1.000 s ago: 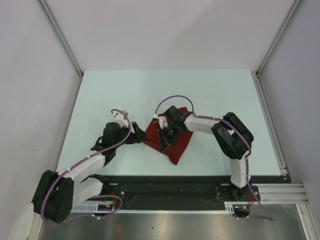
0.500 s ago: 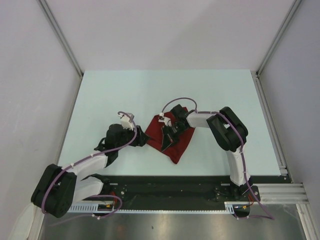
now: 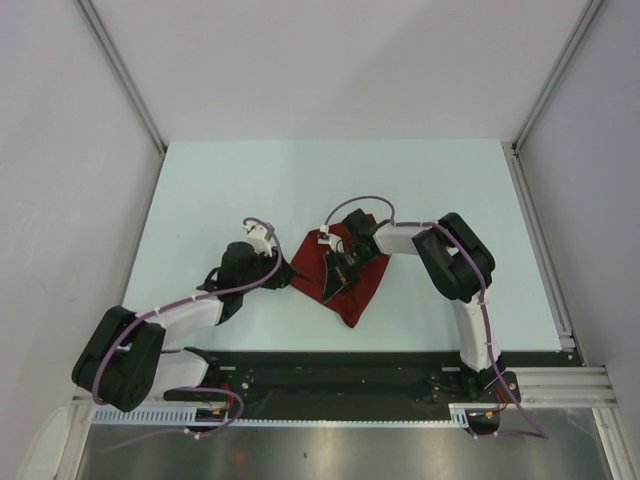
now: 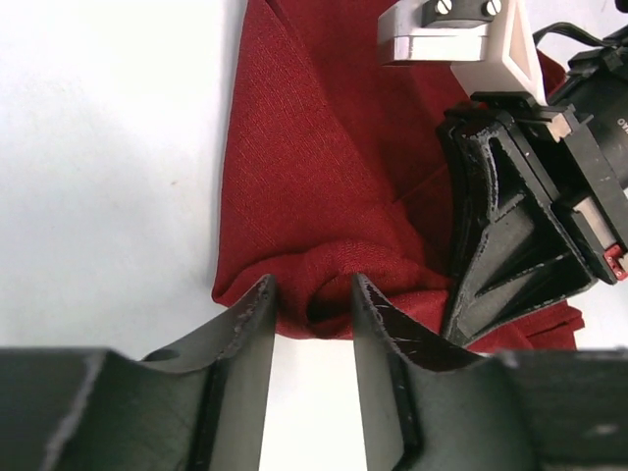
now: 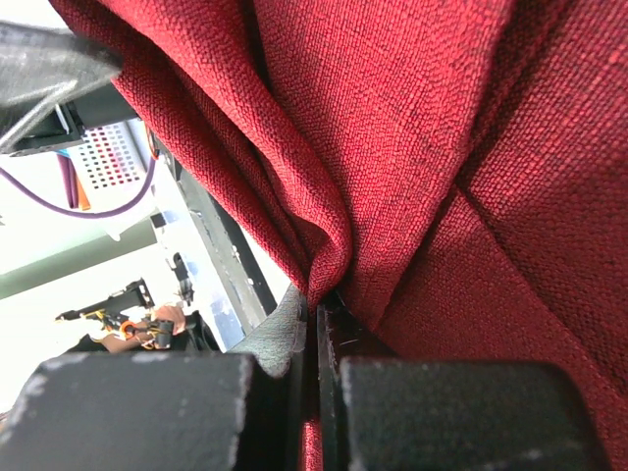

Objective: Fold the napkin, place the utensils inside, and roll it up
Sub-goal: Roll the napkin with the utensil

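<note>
Presently, the right tool (image 5: pixel 316 319) pinches a fold of the dark red square cloth napkin (image 3: pixel 357 295); the left tool (image 4: pixel 312 294), spread, straddles its left edge.

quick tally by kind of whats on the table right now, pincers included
napkin: 1
pincers: 2, the left pincer and the right pincer
total: 3

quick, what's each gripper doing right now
Left gripper: open, fingertips either side of a bunched napkin edge.
Right gripper: shut on the napkin.
</note>
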Robot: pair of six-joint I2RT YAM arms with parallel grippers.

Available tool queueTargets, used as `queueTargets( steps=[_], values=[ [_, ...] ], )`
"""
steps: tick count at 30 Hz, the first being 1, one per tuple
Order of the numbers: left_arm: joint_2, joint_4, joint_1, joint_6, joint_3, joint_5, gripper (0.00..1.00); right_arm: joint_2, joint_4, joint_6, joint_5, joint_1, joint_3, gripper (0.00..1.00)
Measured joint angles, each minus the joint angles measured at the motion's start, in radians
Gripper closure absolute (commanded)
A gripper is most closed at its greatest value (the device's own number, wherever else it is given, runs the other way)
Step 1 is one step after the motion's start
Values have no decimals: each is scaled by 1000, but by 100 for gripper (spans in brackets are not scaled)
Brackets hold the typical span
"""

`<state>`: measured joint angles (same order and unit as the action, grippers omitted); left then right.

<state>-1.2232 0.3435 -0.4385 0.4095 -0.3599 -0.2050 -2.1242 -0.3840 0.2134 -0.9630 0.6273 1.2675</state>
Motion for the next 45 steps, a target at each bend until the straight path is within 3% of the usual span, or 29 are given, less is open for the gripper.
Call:
queueTargets(
  steps=[7, 9, 12, 19, 25, 33, 45],
  values=[
    [-58, 16, -1, 2, -29, 0, 95, -5, 2, 4, -11, -4, 0, 100],
    [-79, 16, -1, 1, -39, 1, 100, -5, 3, 4, -11, -5, 0, 100],
    [-125, 3, -2, 3, -73, 12, 100, -5, 4, 8, -12, -5, 0, 93],
    [-261, -77, -3, 8, -189, 33, 100, -1, 14, 37, -31, -10, 0, 61],
    [-313, -131, -4, 8, -237, 39, 100, 56, 22, 47, 8, -11, -19, 42],
    [-334, -175, -5, 0, -269, 45, 100, 222, 14, 20, 212, -13, -91, 31],
    [-335, -175, -5, -1, -270, 41, 100, 446, 21, -79, 560, 138, -151, 31]
  ],
)
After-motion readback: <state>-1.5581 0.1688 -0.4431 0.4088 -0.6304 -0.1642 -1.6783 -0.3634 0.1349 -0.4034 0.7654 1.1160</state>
